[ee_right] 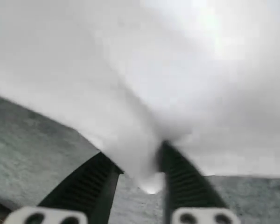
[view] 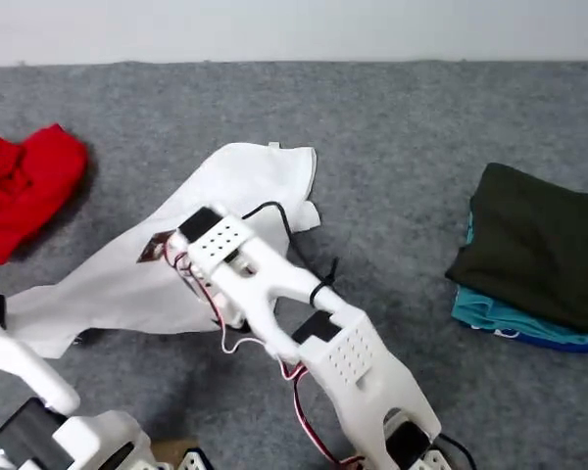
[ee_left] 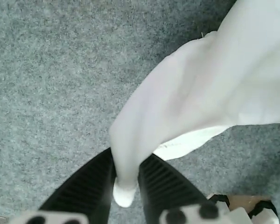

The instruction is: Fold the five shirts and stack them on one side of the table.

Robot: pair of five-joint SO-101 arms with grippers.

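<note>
- The white cotton shirt [view: 245, 186] lies unfolded and rumpled on the grey felt-like counter [view: 392, 137], left of the middle. Its broad part sits toward the far side, and a long strip runs to the near left edge.
- The left pincer [ee_left: 126, 179] is nearly shut. Its two ribbed black fingers [ee_left: 95, 179] are clamped on a thin bunched end of the white shirt, and a little nub of cloth pokes out between them. From there the cloth widens and stretches off across the counter.
- The left arm [view: 20, 372], of white plastic, stands at the near left corner, where the shirt's long strip ends.
- The right pincer [ee_right: 139, 170] is closed on a gathered fold of the same white shirt. The fabric is drawn up into a peak between its black fingers [ee_right: 100, 179] and spreads broadly beyond them.
- The right arm [view: 274, 284], white with red and black wires, reaches from the near edge over the middle of the shirt.
- A crumpled red shirt [view: 24, 186] lies unfolded at the left edge of the counter, just beside the white one but apart from it.
- On the right side a stack of folded shirts sits well apart from the white shirt. A dark green shirt [view: 534, 240] is on top, a teal shirt [view: 490, 311] is under it, and a blue shirt [view: 568, 341] is at the bottom with only its edge showing.
</note>
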